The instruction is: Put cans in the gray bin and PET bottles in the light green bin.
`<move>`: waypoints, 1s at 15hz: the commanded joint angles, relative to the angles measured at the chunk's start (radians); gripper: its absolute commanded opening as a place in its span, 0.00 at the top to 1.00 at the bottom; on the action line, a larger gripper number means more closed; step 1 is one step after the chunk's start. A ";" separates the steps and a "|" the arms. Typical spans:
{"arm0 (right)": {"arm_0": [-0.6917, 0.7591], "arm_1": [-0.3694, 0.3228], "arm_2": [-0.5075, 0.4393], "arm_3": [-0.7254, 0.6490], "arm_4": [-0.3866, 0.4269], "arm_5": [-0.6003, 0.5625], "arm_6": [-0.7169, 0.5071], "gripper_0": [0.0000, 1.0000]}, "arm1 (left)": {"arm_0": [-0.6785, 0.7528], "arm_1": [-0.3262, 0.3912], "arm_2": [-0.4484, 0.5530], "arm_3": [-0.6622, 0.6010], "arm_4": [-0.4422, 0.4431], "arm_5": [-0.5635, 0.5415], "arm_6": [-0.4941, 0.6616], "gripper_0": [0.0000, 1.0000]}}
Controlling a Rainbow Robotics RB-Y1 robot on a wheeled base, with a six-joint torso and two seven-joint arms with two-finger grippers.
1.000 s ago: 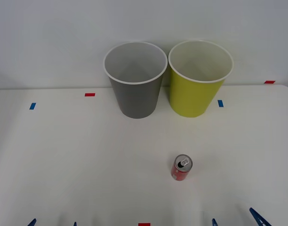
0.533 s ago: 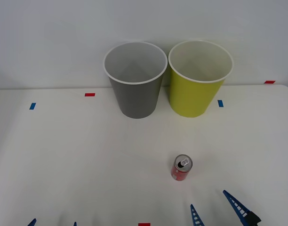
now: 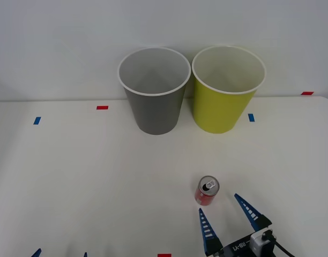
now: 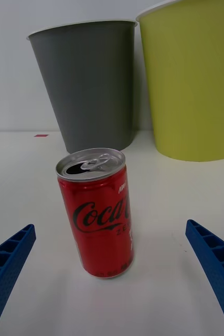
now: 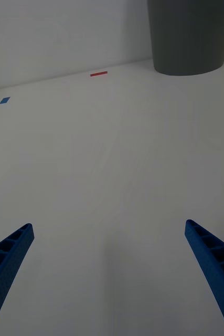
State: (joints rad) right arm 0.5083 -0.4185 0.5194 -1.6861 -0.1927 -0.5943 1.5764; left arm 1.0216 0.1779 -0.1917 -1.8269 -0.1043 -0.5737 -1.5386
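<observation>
A small red can (image 3: 207,191) with a silver top stands upright on the white table, right of centre near the front. My right gripper (image 3: 218,203) is open just behind it on my side, its blue fingers (image 4: 9,257) spread but still short of the can (image 4: 98,215). The gray bin (image 3: 156,110) and the light green bin (image 3: 223,107) stand side by side at the back, gray on the left. My left gripper (image 5: 108,226) is open over bare table at the front left (image 3: 61,253). PET bottles are out of view.
Small red tape marks (image 3: 102,107) and blue tape marks (image 3: 37,120) dot the table (image 3: 89,176). A plain wall rises behind the bins. The gray bin (image 5: 188,37) stands far ahead of the left gripper.
My right gripper has moved forward from the front edge towards the can, its open fingers now reaching almost level with it. The can, the bins and the left gripper have stayed put.
</observation>
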 commanded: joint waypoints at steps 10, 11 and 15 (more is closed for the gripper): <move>-0.128 0.057 -0.006 0.000 -0.007 0.142 0.011 0.00 | 0.000 0.000 0.000 0.000 0.000 0.000 0.000 0.00; -0.134 0.060 -0.007 0.000 -0.007 0.145 0.011 0.00 | 0.000 0.000 0.000 0.000 0.000 0.000 0.000 0.00; -0.137 0.064 -0.013 0.000 -0.008 0.146 0.014 0.00 | 0.000 0.000 0.000 0.000 0.000 0.000 0.000 0.00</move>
State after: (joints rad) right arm 0.3705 -0.3553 0.5080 -1.6857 -0.2003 -0.4482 1.5889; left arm 1.0216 0.1779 -0.1917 -1.8269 -0.1043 -0.5737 -1.5386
